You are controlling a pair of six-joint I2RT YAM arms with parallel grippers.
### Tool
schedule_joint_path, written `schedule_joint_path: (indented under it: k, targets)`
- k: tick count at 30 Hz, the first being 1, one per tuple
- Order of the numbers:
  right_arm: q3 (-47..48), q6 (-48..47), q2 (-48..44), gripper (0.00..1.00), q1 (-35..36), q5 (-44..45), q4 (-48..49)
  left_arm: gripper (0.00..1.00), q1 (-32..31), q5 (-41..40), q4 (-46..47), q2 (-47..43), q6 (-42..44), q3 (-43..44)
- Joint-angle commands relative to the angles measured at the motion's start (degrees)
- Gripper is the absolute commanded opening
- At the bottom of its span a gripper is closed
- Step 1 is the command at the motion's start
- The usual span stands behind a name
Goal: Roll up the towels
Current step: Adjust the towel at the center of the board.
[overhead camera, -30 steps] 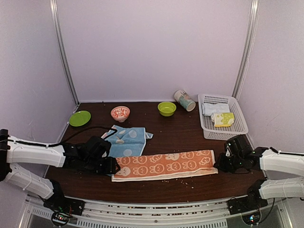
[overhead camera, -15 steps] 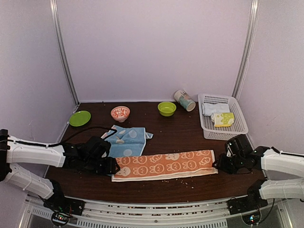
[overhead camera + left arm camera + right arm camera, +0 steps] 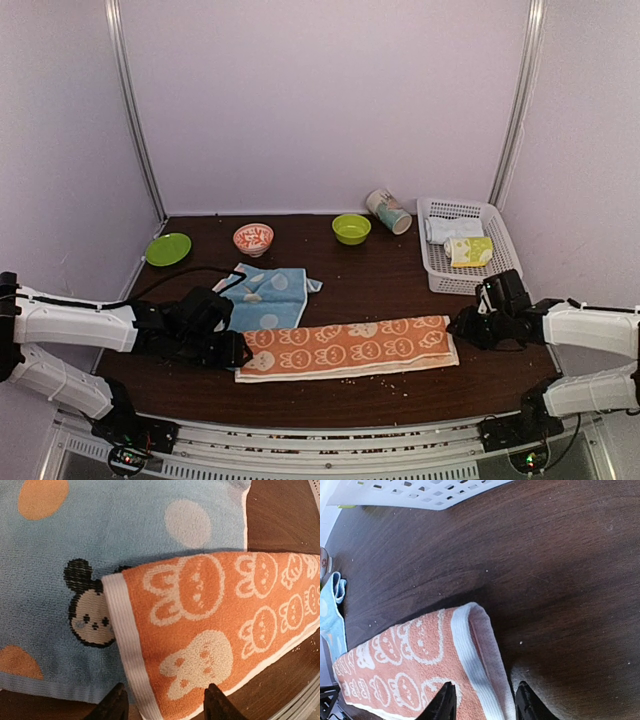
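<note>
**Orange towel laid out, both grippers at its ends.** In the top view the orange towel lies as a long doubled strip across the lower centre of the table. Its left end overlaps the near edge of the blue towel, which lies spread just above it at centre left.

The left gripper sits low at that left end. In the left wrist view its jaws stand apart astride the white hem, with nothing pinched. The right gripper sits at the opposite end. In the right wrist view its jaws likewise stand apart on either side of the folded end, holding nothing.

Likely faults from this state:

- **(a) Left end:** a pinch may catch the blue cloth beneath the hem, since the two towels touch there. The blue towel would then be dragged or rolled in.
- **(b) Right end:** the layers gape slightly, so a shallow pinch may take only the upper layer and open the fold.
- **(c) Roll shape:** a roll begun from an end not square to the strip would wind as a cone.
- **(d) Basket:** the white basket, at centre right, stands near the right arm, and a wide swing could nudge it.
</note>
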Motion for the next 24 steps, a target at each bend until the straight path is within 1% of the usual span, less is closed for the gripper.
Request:
schedule_joint_path:
  k: [1, 4, 11, 14, 24]
  targets:
    - [1.0, -0.9, 2.0, 0.40, -1.4, -4.4, 5.8, 0.53, 0.2, -0.5, 0.2, 0.3, 0.8, 0.3]
    - [1.3, -1.0, 3.5, 0.37, -1.5, -5.5, 6.5, 0.53, 0.2, -0.5, -0.1, 0.4, 0.9, 0.5]
    - [0.5, -1.2, 5.8, 0.36, -1.5, -5.9, 7.8, 0.53, 0.2, -0.6, -0.3, 0.6, 1.1, 0.9]
    - [0.2, -1.2, 5.9, 0.34, -1.5, -6.4, 7.9, 0.53, 0.2, -0.5, -0.4, 0.6, 1.1, 1.0]
    - [-0.5, -1.3, 4.3, 0.16, -1.5, -7.9, 6.7, 0.53, 0.2, -0.5, -0.2, 0.6, 1.1, 0.7]
